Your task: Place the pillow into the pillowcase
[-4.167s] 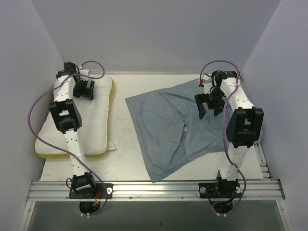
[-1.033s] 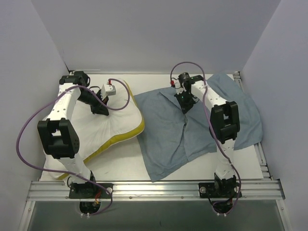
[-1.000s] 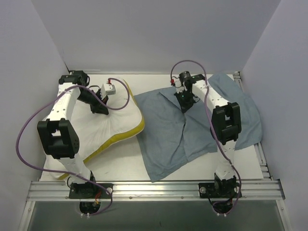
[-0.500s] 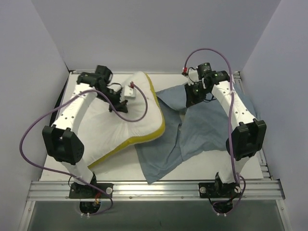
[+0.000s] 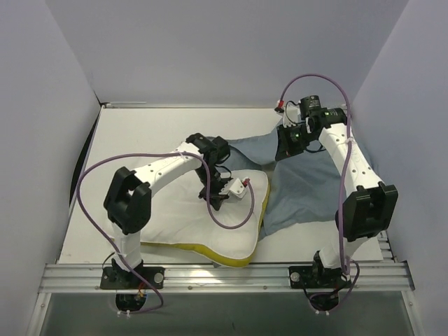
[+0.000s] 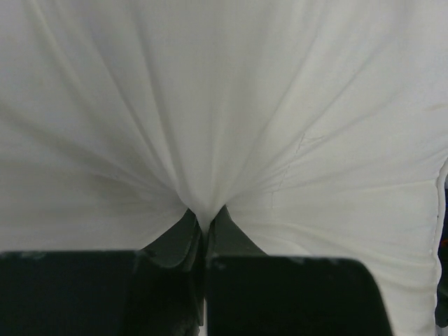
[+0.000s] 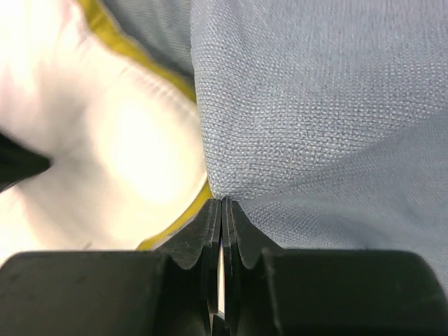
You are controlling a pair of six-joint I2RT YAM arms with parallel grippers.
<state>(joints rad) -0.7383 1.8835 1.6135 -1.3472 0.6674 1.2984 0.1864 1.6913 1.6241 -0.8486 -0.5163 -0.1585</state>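
left gripper (image 6: pixel 204 222) pinches pillow (image 6: pixel 231 98) cloth at its tips, steering it | right gripper (image 7: pixel 221 210) pinches pillowcase (image 7: pixel 315 112) fold (likely to lift the mouth open)

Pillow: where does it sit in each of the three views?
Top external: pillow lies lower centre-left.
Left wrist: it fills the frame, pinched by the left pincer.
Right wrist: it takes the left half, beside the pillowcase.
Landmark: yellow piping, seen in top and right wrist views only.
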